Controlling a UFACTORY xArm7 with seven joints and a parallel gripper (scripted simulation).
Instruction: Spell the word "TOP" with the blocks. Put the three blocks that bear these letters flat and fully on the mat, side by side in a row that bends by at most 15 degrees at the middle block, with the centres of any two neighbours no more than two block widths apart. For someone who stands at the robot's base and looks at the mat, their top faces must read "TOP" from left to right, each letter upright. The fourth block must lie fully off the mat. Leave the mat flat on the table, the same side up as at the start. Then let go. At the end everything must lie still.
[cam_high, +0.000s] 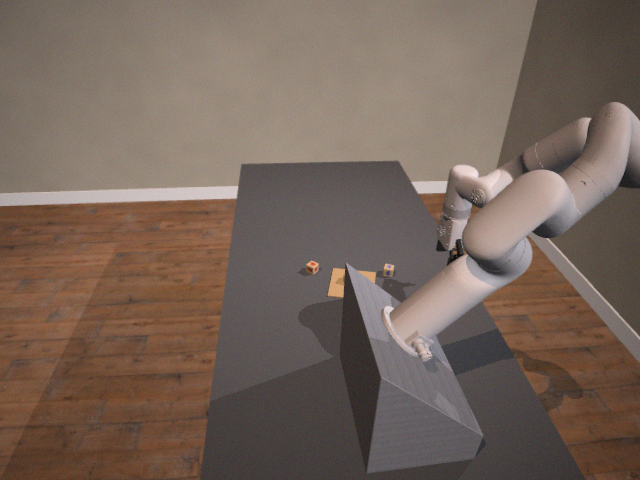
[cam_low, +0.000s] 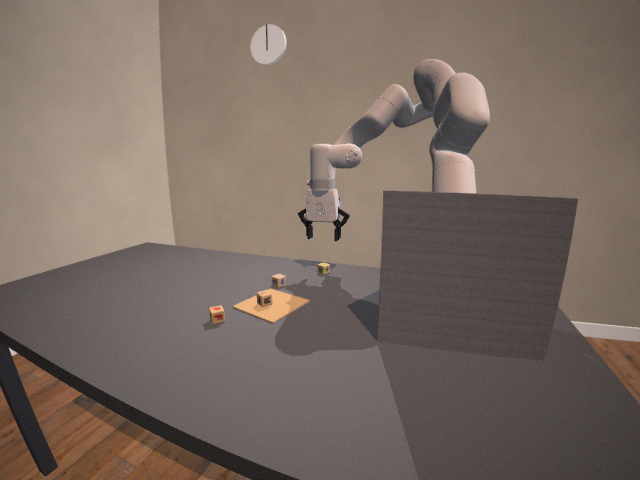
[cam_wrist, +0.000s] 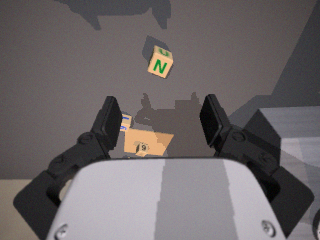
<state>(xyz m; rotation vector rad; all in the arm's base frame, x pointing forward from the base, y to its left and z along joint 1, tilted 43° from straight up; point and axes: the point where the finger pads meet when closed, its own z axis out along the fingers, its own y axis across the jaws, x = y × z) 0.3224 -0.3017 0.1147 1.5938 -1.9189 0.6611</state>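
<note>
My gripper (cam_low: 323, 236) (cam_wrist: 160, 105) (cam_high: 454, 255) is open and empty, and hangs well above the table beyond the mat's far side. A wooden block with a green N (cam_wrist: 161, 65) (cam_low: 323, 268) lies on the table below it, off the mat. The tan mat (cam_low: 290, 302) (cam_high: 334, 290) (cam_wrist: 161, 140) lies flat. A block with a black letter (cam_low: 264, 298) (cam_wrist: 142, 147) sits on it. A block with a blue letter (cam_low: 278, 280) (cam_high: 388, 269) (cam_wrist: 126, 121) lies just off the mat. A block with a red letter (cam_low: 217, 314) (cam_high: 312, 267) lies off its other side. These letters are too small to read.
A large grey wedge-shaped base (cam_high: 403, 372) (cam_low: 470, 273) (cam_wrist: 295, 130) carries the arm and stands close beside the mat, hiding part of it in the top view. The table's edge is near the N block.
</note>
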